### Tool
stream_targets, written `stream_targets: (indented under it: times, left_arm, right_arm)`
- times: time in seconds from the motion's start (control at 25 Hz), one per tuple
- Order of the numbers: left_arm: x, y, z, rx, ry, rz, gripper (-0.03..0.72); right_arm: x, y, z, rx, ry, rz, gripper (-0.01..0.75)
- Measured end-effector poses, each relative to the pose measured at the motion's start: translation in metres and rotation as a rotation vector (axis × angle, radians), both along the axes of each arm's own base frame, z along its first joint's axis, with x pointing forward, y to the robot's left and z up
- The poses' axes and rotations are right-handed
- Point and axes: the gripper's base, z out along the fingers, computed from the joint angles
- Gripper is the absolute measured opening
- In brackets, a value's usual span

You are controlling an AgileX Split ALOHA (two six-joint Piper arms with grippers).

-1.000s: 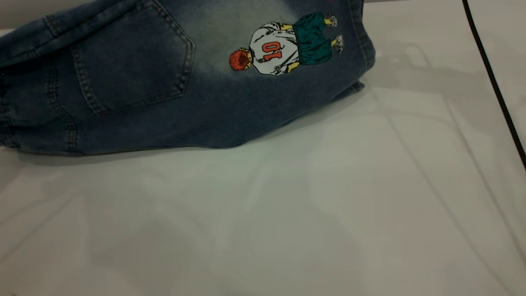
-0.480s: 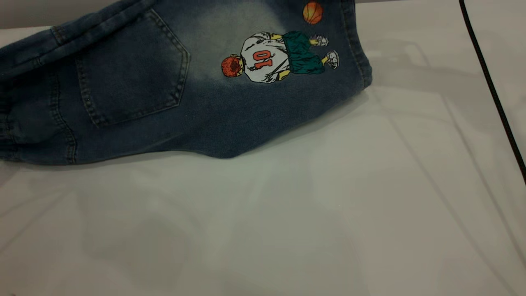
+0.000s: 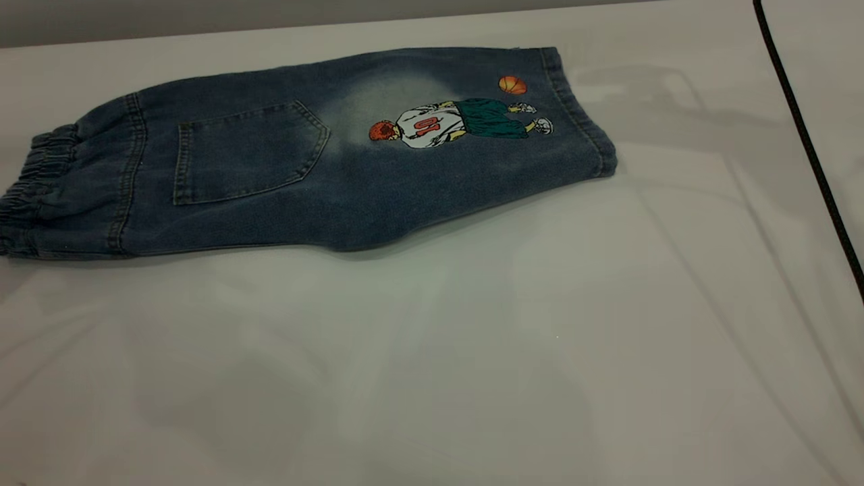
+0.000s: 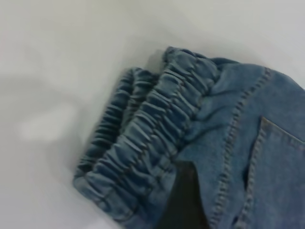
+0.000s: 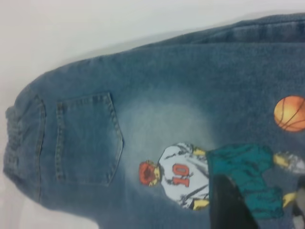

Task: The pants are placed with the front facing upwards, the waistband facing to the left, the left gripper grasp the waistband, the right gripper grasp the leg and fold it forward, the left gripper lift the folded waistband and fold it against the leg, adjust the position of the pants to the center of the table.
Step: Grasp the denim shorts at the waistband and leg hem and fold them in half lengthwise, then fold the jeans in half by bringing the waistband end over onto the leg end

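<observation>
The pants were laid flat on the tabletop, waistband leftward, folded lengthwise for the next fold (pocket and player uppermost). Neither gripper's state could be told; only dark edges were glimpsed.

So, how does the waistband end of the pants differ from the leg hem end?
The waistband is gathered into many small ruched folds, while the leg hem is a flat stitched band. The waistband lies at the left of the exterior view, the leg hem at the right. The embroidered basketball player sits near the leg hem, the patch pocket nearer the waistband. Both are blue denim and lie flat on the table.
</observation>
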Motion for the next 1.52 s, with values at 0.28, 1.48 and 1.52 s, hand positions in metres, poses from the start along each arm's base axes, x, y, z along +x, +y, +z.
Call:
stream_targets:
  times: [0.28, 1.48, 1.52]
  left_arm:
    - [-0.008, -0.002, -0.007, 0.008, 0.053, -0.032, 0.559]
    - [0.002, 0.083, -0.093, -0.474, 0.369, -0.159, 0.550]
    - [0.002, 0.083, -0.093, -0.465, 0.367, -0.157, 0.550]
  right_arm:
    - [-0.012, 0.004, -0.002, -0.008, 0.063, 0.127, 0.303]
    - [-0.027, 0.051, 0.000, 0.002, -0.003, 0.298, 0.366]
    - [-0.027, 0.051, 0.000, -0.001, -0.008, 0.293, 0.366]
